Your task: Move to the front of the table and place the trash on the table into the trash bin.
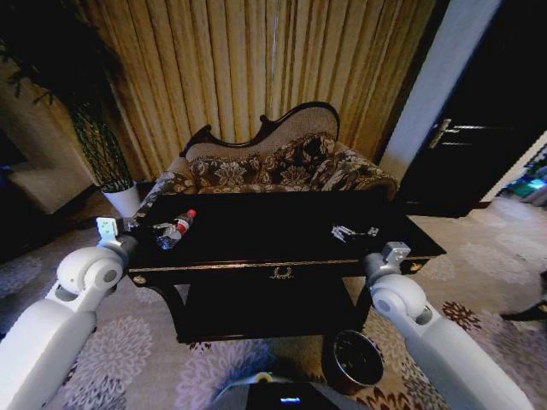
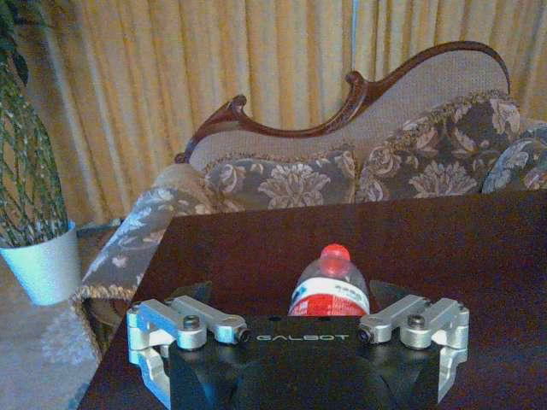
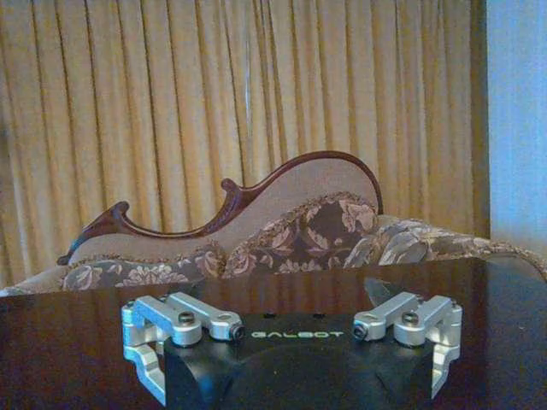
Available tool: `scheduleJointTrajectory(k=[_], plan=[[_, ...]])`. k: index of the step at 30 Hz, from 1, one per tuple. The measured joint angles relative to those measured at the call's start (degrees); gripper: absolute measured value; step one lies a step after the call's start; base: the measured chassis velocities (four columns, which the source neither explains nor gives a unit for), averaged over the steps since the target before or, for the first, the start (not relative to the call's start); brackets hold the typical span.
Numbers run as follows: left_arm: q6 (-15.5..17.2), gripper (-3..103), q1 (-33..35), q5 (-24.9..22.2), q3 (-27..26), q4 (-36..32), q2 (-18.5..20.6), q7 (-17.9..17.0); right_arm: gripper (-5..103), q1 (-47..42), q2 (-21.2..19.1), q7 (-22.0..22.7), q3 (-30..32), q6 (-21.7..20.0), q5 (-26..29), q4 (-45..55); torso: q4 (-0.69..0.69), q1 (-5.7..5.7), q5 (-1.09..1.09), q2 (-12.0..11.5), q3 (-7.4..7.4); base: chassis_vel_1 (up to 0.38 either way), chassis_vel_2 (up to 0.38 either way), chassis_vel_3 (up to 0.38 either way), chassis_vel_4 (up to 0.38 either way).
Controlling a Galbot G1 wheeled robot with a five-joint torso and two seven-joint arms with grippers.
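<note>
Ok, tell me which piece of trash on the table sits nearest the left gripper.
The clear bottle with the red cap, lying directly ahead of the left gripper.

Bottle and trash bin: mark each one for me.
bottle [image 2: 330,290], left wrist view, on its red-white label.
trash bin [image 1: 334,373], head view, on its outer wall.

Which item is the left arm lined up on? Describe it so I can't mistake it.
Start at the black table in front of the sofa. Near its left end lies a clear plastic bottle, just ahead of the open left gripper. Its red cap and red-white label set it apart.
</note>
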Motion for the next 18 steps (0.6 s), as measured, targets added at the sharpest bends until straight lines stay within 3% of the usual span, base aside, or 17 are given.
scheduleJointTrajectory(k=[18], plan=[[-0.30,100,-0.54,1.64,2.56,2.71,-2.50,2.34,100,0.15,-0.39,0.00,0.03,0.15,-0.27,0.00,0.00,0.00,0.00,0.00,0.00,0.000,0.000,0.000,0.000]])
